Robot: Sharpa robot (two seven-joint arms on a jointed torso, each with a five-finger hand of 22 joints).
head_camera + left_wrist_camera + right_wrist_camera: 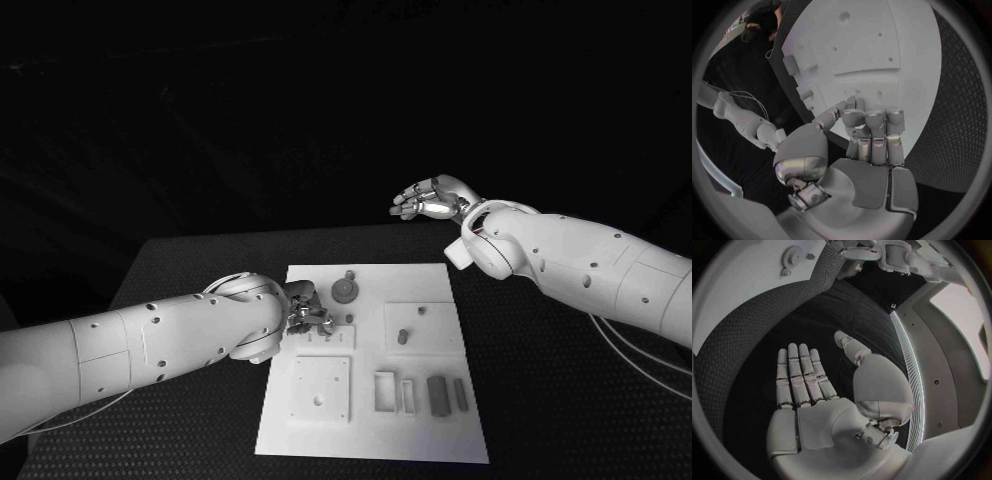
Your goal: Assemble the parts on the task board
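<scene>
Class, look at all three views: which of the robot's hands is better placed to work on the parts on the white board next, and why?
Probably the left hand: it is over the task board's left edge, fingers curled close to the small parts there. The right hand is held up beyond the board's far edge, open and holding nothing.

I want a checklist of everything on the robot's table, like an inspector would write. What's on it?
Surface: black table, textured.
Job's things: white task board mid-table; gear-shaped part near its far end, small upright parts near its near end.
Clutter: nothing seen.
Hands: left hand over the board's left edge, fingers curled, contents unclear; right hand raised beyond the board, fingers spread, empty.
Cables: thin cable under the right arm.
Surroundings: dark.
</scene>
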